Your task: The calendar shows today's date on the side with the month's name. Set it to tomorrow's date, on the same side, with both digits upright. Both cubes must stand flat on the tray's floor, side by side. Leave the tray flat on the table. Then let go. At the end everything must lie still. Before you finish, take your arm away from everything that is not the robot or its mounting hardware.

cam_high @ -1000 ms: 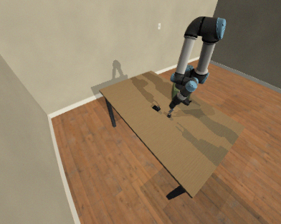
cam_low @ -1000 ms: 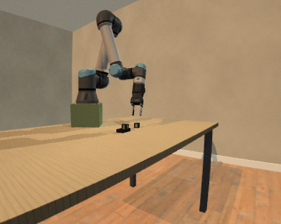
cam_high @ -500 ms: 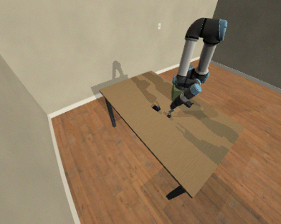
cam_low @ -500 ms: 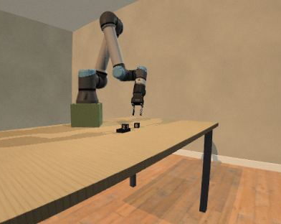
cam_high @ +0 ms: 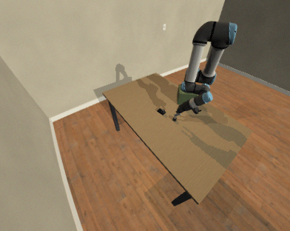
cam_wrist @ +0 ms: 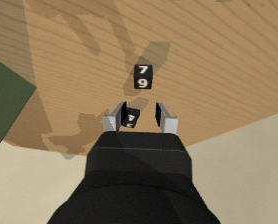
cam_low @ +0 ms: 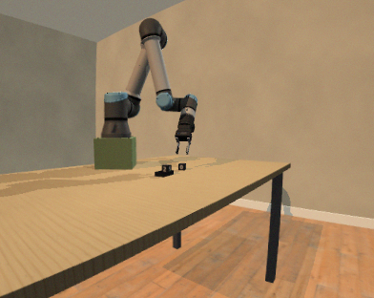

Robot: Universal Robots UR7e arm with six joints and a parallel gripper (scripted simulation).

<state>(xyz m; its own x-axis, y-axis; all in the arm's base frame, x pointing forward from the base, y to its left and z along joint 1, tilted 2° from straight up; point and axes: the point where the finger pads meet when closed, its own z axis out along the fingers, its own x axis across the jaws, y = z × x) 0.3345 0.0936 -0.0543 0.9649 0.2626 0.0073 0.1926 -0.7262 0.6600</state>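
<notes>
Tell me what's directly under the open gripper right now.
Under the open gripper, which holds nothing, a loose cube rests on the table. The tray with the other cube sits beside it; their undersides are hidden.

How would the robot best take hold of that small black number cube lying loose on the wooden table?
From straight above, pinching two opposite upright faces of the small black number cube. It rests flat on the wooden table, apart from the tray, sides free, and the open gripper looks wide enough.
</notes>
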